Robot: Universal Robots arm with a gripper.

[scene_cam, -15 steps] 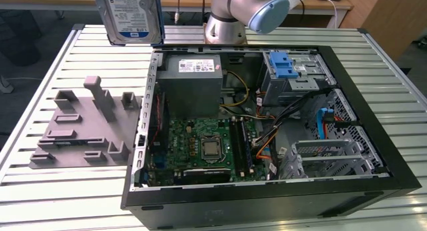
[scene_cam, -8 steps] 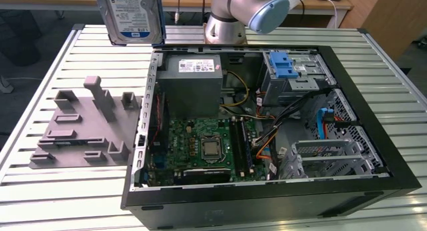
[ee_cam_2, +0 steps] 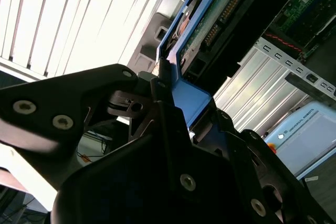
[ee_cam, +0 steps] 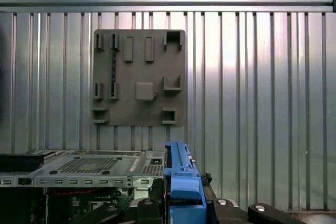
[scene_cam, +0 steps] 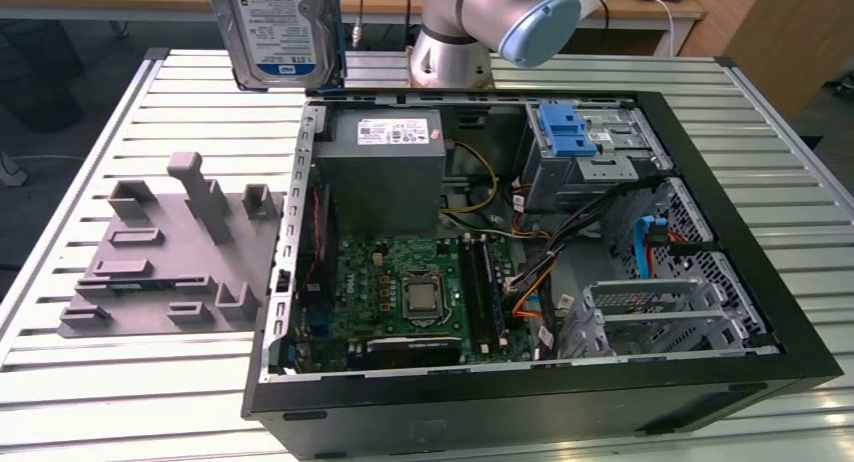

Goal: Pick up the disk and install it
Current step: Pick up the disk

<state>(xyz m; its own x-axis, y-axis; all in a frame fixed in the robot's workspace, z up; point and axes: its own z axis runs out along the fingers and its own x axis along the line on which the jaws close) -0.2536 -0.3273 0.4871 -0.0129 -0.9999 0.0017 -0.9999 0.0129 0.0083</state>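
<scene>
Closest in the second wrist view is the black gripper [ee_cam_2: 181,95]. Its fingers [ee_cam_2: 163,103] are pinched tight on the blue rail of the disk [ee_cam_2: 210,22]. So the disk is up in the fingers, not on the table [scene_cam: 94,402]. In the exterior view the disk [scene_cam: 278,32] hangs at the upper left of the frame. It stands tall, long side up and down, just above the upper left corner of the open computer case [scene_cam: 534,407]. The metal cage [scene_cam: 587,152] with the blue latch sits inside the case at the upper right, well apart from the disk.
</scene>
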